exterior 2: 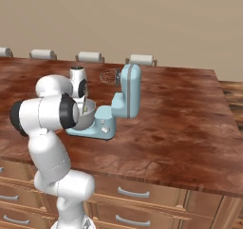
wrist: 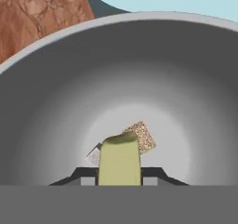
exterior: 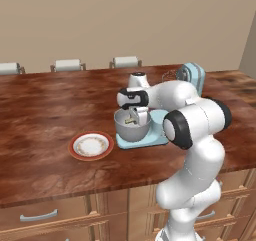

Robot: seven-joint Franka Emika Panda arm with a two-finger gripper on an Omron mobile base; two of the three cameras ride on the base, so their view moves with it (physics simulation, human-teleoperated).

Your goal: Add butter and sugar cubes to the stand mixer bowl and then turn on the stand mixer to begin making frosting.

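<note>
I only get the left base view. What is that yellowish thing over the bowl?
Observer: The butter, between the gripper fingers, down inside the bowl.
Operator: Anything in the bowl already?
Observer: Yes, two sugar cubes lie on its bottom, just past the butter.
Operator: Is the mixer's head down?
Observer: No. From the right, the mixer head is tilted back, its whisk clear of the bowl.
</note>
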